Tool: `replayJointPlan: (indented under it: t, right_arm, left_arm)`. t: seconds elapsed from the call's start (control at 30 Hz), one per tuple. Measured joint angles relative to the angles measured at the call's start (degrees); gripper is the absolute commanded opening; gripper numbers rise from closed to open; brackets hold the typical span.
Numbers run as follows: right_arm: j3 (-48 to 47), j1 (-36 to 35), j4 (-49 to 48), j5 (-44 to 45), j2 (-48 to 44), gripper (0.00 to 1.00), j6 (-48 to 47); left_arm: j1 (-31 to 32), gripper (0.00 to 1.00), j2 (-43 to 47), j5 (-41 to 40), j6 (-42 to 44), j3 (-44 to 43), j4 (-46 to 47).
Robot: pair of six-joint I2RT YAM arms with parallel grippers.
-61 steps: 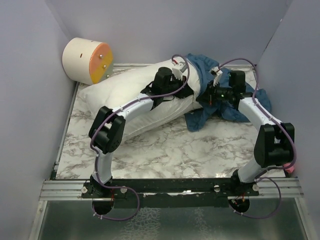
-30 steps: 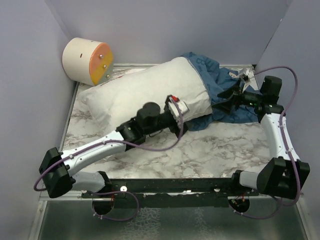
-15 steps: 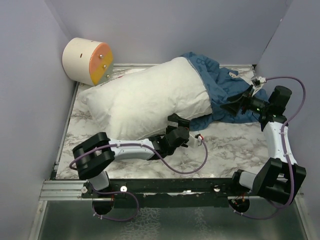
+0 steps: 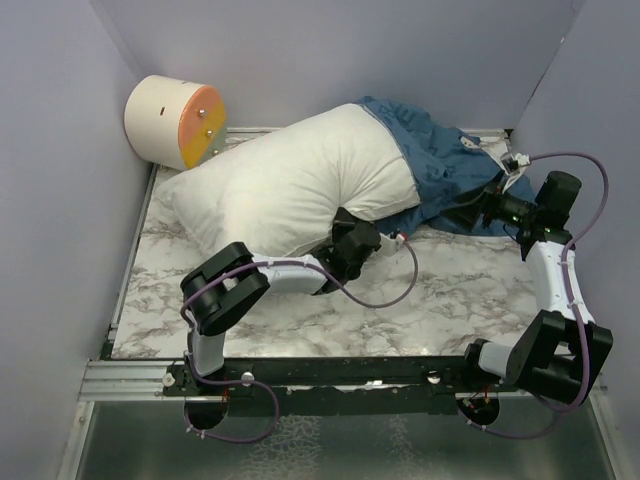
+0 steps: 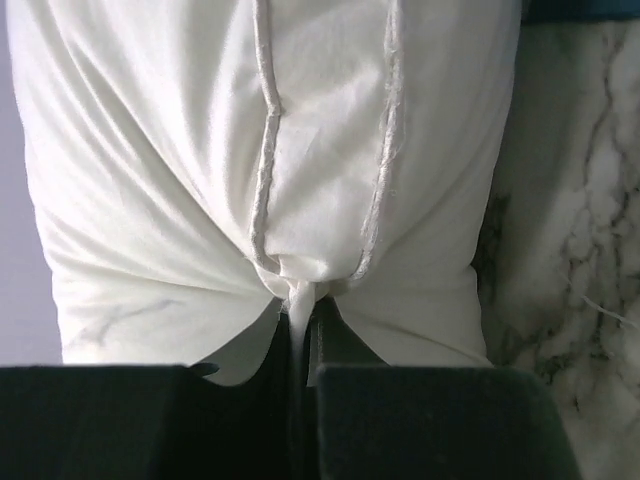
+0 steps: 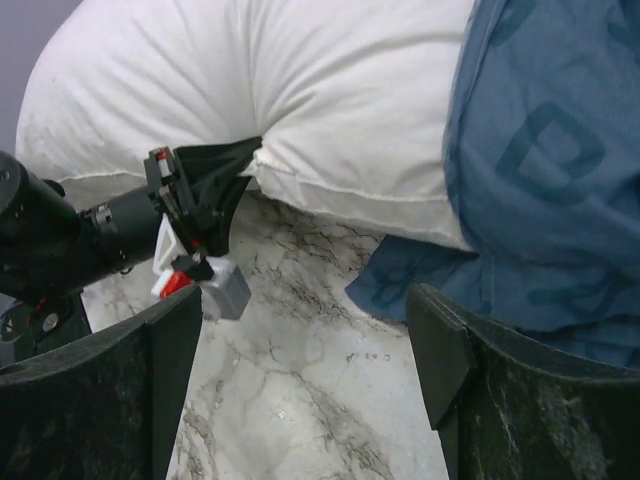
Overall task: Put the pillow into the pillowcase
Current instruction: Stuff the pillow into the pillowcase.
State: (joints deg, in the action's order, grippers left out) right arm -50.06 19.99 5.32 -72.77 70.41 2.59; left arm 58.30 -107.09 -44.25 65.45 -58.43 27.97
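With the left end effector (image 5: pixel 300 345) clenched on the near seam of the pillow (image 4: pixel 300 185), whose far end sits in the pillowcase (image 4: pixel 440 165), push it rightward steadily while the spread, empty right end effector (image 6: pixel 300 390) stays clear of the mouth.

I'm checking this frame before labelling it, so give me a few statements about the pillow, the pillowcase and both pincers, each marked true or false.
1. The left pincer is shut on a pinched fold at the pillow's near edge. True.
2. The pillow is fully inside the pillowcase. False: only its right end is covered by the blue fabric; most of it lies bare on the marble table.
3. The right pincer is open and holds nothing. True: marble shows between its fingers.
4. The cream cylinder with the orange face lies on top of the pillow. False: it sits apart in the far left corner.
5. The pillowcase lies at the left end of the pillow. False: it is at the right end.
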Motion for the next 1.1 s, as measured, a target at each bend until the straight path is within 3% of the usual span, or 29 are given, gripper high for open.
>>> replayJointPlan:
  t: [0.13, 0.33, 0.53, 0.77, 1.0, 1.1]
  right_arm:
    - [-0.04, 0.00, 1.29, -0.98, 0.00, 0.81, -2.10]
    - [-1.62, 0.00, 5.66, -1.86, -0.48, 0.82, -7.39]
    - [-2.89, 0.26, 6.32, 6.16, -2.69, 0.91, -5.53]
    - [-2.62, 2.01, 1.44, 16.65, 0.68, 0.92, 4.15]
    - [-2.27, 1.01, -6.29, 17.31, 6.21, 0.85, 11.67]
    - [-2.84, -1.51, -6.71, 18.60, 10.01, 0.76, 12.94]
  left_arm:
    - [-1.64, 0.00, 0.20, 2.99, -7.50, -8.13, -11.10]
    - [-2.91, 0.00, 2.51, 14.91, -23.50, -23.78, -32.28]
    - [-4.39, 0.00, 3.10, 25.99, -35.43, -39.45, -46.27]
    - [-5.73, 0.00, 3.10, 34.49, -43.15, -45.18, -53.33]
    - [-6.99, 0.00, 3.26, 39.67, -46.93, -45.16, -53.81]
    - [-7.76, 0.00, 3.91, 41.20, -48.06, -44.85, -53.81]
